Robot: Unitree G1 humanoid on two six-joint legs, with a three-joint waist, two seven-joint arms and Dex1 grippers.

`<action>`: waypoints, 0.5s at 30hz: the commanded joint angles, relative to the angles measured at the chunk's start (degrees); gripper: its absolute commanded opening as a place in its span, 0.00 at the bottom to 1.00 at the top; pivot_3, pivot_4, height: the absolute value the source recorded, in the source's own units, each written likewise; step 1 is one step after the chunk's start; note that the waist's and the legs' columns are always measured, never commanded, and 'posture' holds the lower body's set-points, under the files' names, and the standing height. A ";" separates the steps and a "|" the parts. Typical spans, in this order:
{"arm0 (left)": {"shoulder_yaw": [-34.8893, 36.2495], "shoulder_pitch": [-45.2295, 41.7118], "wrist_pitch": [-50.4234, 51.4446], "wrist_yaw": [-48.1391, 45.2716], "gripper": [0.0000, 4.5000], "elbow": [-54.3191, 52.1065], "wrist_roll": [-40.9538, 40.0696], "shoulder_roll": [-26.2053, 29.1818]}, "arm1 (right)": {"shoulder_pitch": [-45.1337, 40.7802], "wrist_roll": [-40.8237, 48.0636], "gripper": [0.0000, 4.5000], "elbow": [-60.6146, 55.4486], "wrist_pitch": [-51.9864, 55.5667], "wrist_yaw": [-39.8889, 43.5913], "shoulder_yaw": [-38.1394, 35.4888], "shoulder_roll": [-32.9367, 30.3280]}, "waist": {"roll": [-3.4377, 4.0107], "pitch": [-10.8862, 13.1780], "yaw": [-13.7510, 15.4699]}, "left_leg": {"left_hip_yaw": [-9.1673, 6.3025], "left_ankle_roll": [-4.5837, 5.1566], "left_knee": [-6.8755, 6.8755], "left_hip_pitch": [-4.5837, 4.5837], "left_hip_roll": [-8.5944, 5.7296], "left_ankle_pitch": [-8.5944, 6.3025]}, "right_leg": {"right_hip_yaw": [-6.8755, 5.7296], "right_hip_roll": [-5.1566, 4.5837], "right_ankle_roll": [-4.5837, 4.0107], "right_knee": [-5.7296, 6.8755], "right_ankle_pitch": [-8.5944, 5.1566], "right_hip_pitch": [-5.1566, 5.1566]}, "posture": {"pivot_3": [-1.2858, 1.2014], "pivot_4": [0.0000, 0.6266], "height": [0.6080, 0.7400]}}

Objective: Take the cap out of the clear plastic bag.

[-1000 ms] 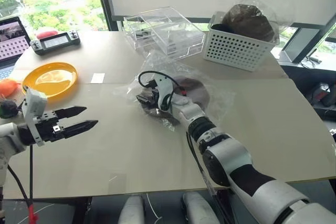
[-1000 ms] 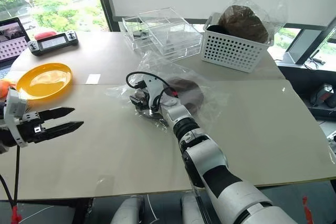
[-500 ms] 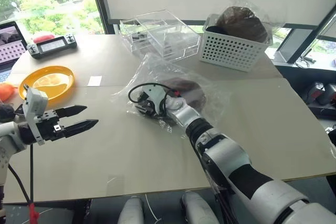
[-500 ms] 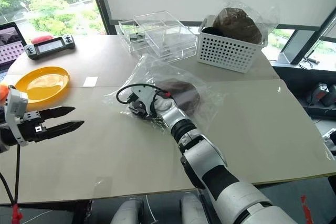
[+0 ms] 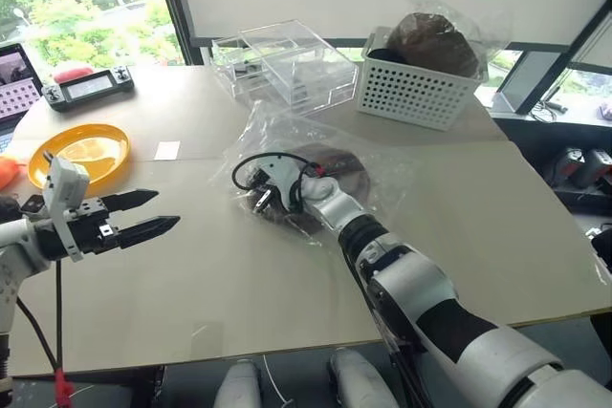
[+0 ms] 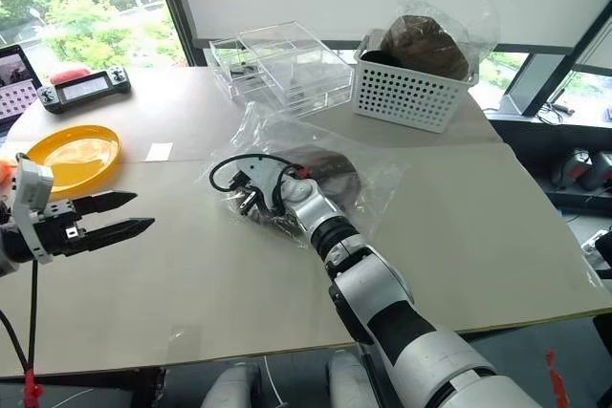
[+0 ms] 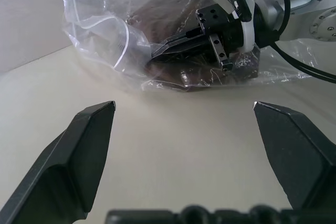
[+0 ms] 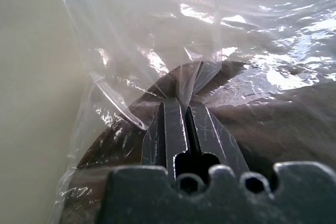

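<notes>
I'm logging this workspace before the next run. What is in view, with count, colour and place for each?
clear plastic bag: one, transparent, table centre, over the cap
cap: one, dark brown, inside that bag
white basket: one, far right, holding a bagged dark brown cap
clear compartment box: one, transparent, far centre
orange plate: one, left side
white slip: one, beside the plate
handheld controller: one, dark, far left
laptop: one, partly seen, far left edge
table: one, beige
left gripper: black, open, above the table's left
right gripper: black, shut, pinching bag film over the cap
</notes>
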 commanded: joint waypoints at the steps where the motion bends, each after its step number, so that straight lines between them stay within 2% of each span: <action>1: 0.24 -1.97 -0.98 0.45 1.00 -0.13 0.15 0.37 | 4.96 -2.58 0.01 3.39 2.35 2.36 3.21 11.72 | 0.00 0.00 -0.05 | 0.00 0.00 0.00 0.00 0.00 0.00 | 0.00 0.00 0.00 0.00 0.00 0.00 | 0.52 0.24 0.96; 5: -0.83 -3.06 -1.43 0.93 1.00 0.76 0.76 -0.18 | 5.09 -3.31 0.01 -0.37 -3.80 2.60 4.35 8.41 | 0.00 0.00 -0.33 | 0.01 0.00 0.00 0.01 0.00 0.00 | 0.02 0.00 0.07 -0.01 -0.04 -0.01 | 0.52 0.24 0.96; 8: -1.42 -3.95 -1.83 1.04 1.00 1.77 1.13 -0.34 | 7.02 -3.45 0.01 -7.12 -14.31 7.97 6.45 5.49 | -0.01 0.01 -0.68 | 0.02 0.00 -0.09 -0.02 0.00 0.00 | 0.06 0.04 0.09 -0.01 -0.05 -0.11 | 0.52 0.24 0.96; 10: -1.99 -4.72 -2.18 1.05 1.00 2.59 1.59 -0.55 | 10.57 -0.27 0.01 -16.18 -20.01 15.44 7.46 2.97 | -0.02 0.02 -0.58 | -0.01 0.00 -0.13 -0.22 0.07 0.00 | 0.06 0.13 0.10 -0.01 -0.06 -0.32 | 0.52 0.24 0.96; 13: -3.43 -6.33 -2.63 0.89 1.00 3.92 2.31 -1.07 | 19.59 10.29 0.01 -37.86 -17.34 32.99 10.12 -3.53 | -0.02 0.06 -0.20 | -0.07 0.00 -0.13 -0.89 0.08 0.00 | 0.04 0.13 -0.19 0.03 0.12 -0.89 | 0.52 0.24 0.96; 15: -4.48 -7.42 -2.95 0.53 1.00 4.75 2.77 -1.35 | 23.36 13.37 0.01 -45.93 -15.61 41.54 11.64 -8.55 | 0.03 0.12 0.08 | -0.08 -0.04 -0.07 -1.28 0.06 -0.02 | 0.00 0.09 -0.21 0.06 0.13 -1.18 | 0.52 0.24 0.96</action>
